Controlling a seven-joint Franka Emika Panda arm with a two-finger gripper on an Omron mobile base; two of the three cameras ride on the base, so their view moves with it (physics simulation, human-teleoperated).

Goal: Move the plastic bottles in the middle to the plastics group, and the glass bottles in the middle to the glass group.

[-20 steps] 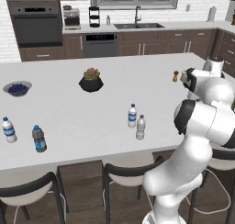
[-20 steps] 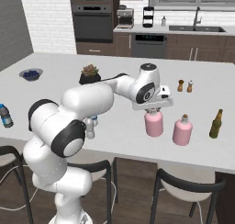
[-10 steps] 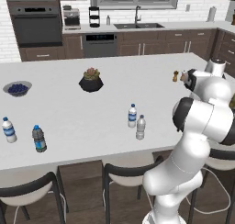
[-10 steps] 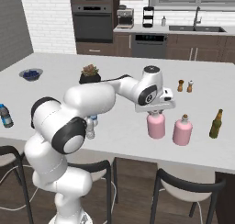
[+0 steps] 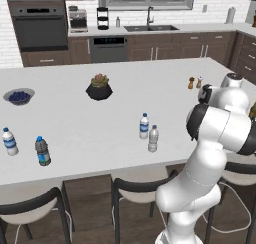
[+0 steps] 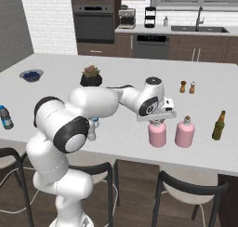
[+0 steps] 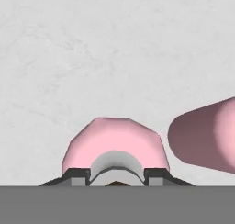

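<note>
- Gripper (image 6: 157, 122) sits straight down over the neck of a pink bottle (image 6: 157, 134), its fingers pinched on that neck; in the hand view the pink shoulders (image 7: 114, 147) bulge out just past the two dark tips (image 7: 77, 175).
- That bottle stands near the front edge of the worktop (image 6: 56, 77), toward its right end, just beside a second pink bottle (image 6: 184, 132) of the same shape. A dark olive bottle (image 6: 218, 125) stands a little further right.
- The step in hand looks like setting the glass bottle down with the glass group; whether its base already rests on the worktop I cannot tell.
- Next the fingers need to part and the hand to lift straight up, so that the stopper is not snagged and the neighbour is not knocked.
- Two small water bottles (image 5: 144, 126), (image 5: 153, 138) wait at the middle of the front edge, close together.
- The plastics group, a clear bottle (image 5: 8, 141) and a dark grey one (image 5: 42, 150), stands at the front left corner, well apart from them.
- A long reach or a drive left is likely called for.
</note>
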